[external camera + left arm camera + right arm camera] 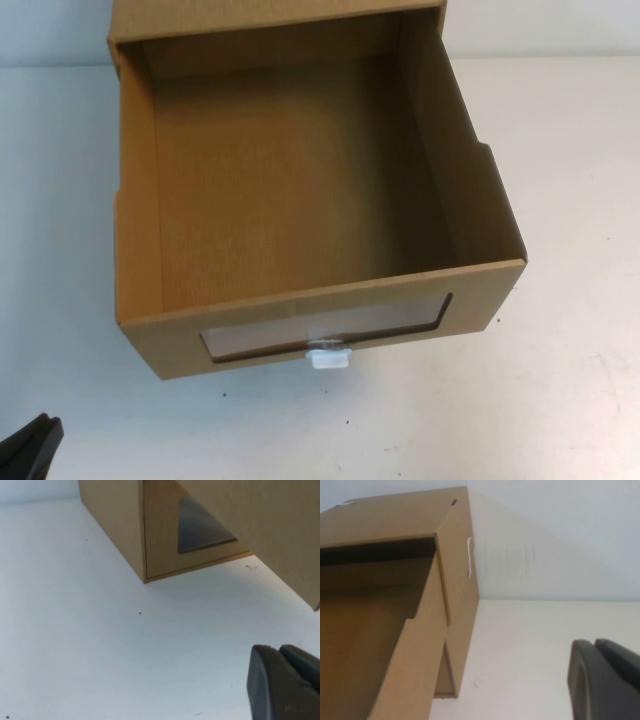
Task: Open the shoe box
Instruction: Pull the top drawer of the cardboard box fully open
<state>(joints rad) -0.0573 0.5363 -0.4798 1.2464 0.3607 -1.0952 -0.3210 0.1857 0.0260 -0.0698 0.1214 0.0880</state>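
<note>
Cardboard shoe box (250, 305), brown and corrugated, sits at the middle of the white counter (560, 380) and reaches back to the counter's far edge. It is of the drawer kind, and the drawer stands pulled well out of its brown outer sleeve (270, 15) toward the robot, so that the bare inside floor and four walls show from above. The drawer's front wall carries a long clear window (330, 328), and a small white plastic pull tab (330, 355) juts from the lower edge of that wall, just over the counter. Nothing lies in the drawer.

The left claw (281, 652), dark and blunt, hangs low over bare counter at the near left corner of the scene, well apart from the box, its two fingers pressed together and holding nothing. The right claw (596, 642) is out of the high view; its own camera shows it over bare counter off the box's right side, apart from the cardboard, fingers likewise pressed together and empty.
</note>
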